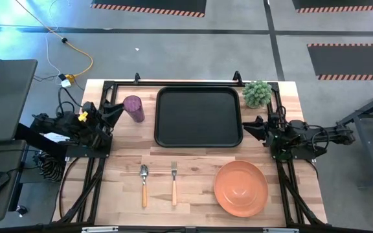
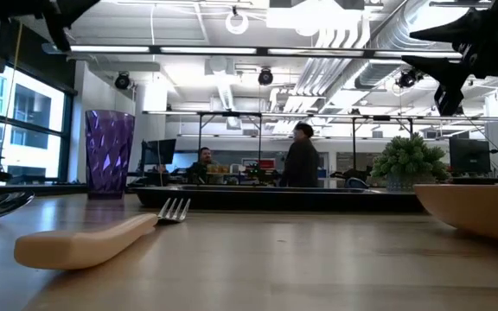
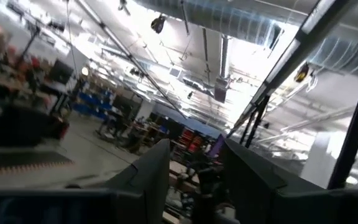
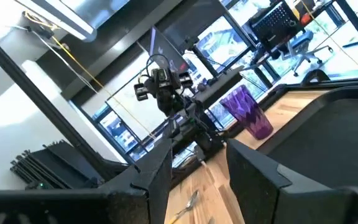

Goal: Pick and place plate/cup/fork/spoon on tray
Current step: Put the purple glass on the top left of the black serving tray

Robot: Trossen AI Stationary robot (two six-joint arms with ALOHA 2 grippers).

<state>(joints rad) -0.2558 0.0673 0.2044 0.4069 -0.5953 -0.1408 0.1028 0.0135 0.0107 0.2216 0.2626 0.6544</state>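
Left arm: folded high at the table's left edge, left tool empty, fingers parted.
Right arm: folded at the right edge, right tool empty, fingers parted.
Cup: just beside the left tool, upright.
Tray: between both tools, bare.
Plate: near the right tool; cut off in the low view.
Spoon, fork: side by side, well apart from both tools.
Plant: near the right tool.

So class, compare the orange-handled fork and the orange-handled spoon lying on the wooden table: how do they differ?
The orange-handled fork ends in silver tines; the orange-handled spoon ends in a rounded silver bowl. The fork lies nearer the round orange plate, the spoon farther left. Both lie outside the black tray, heads toward it.
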